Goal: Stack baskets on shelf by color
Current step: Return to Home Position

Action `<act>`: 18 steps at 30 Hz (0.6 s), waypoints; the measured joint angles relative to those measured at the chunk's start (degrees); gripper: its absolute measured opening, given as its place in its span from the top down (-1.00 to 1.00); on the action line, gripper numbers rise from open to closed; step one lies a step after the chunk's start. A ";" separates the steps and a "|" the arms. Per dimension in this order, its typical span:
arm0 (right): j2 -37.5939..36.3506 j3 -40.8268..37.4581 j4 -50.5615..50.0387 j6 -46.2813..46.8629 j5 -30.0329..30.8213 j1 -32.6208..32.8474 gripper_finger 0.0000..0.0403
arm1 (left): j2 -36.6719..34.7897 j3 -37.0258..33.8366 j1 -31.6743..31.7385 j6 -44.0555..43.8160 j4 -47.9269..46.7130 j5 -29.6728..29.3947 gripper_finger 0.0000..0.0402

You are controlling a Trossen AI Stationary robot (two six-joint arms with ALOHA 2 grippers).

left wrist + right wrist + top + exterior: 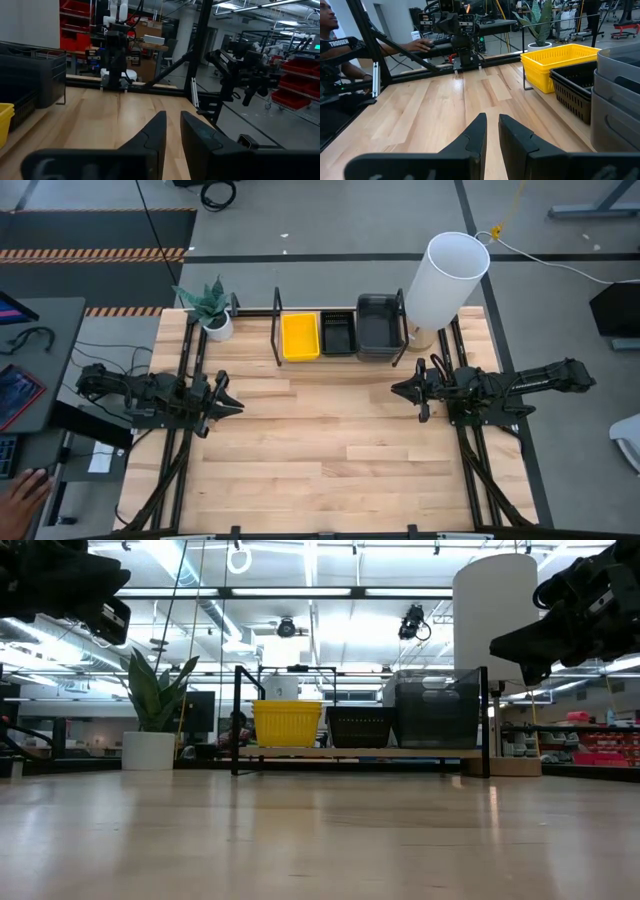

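Yellow baskets [300, 336], black baskets [337, 333] and grey baskets [379, 326] are seen side by side on the shelf [277, 330]. Narrow finger gaps are revealed by wrist views: left end effector [172, 132] and right end effector [492, 130] are held empty over the tabletop [320, 450].

- The left arm [150, 395] is held up at the left side of the table, reaching inward toward the middle.
- The left gripper [232, 402] points toward the right arm, fingers [152, 135] a narrow gap apart and holding nothing.
- The right arm [520, 385] mirrors it on the right side, stretched inward.
- The right gripper [400, 390] points toward the left arm, fingers [475, 132] likewise slightly parted and empty.
- Both grippers hang above the tabletop, probably at about the same height, though the low view cuts them off.
- The grippers are well apart.
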 joint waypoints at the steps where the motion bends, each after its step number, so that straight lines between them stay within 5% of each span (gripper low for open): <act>1: 0.00 0.00 0.00 0.00 0.00 0.00 0.73 | 0.00 0.00 0.00 0.01 0.00 -0.02 0.68; 18: 0.00 0.00 -0.01 0.00 0.00 0.00 0.73 | 0.00 0.02 0.00 0.04 0.00 -0.02 0.69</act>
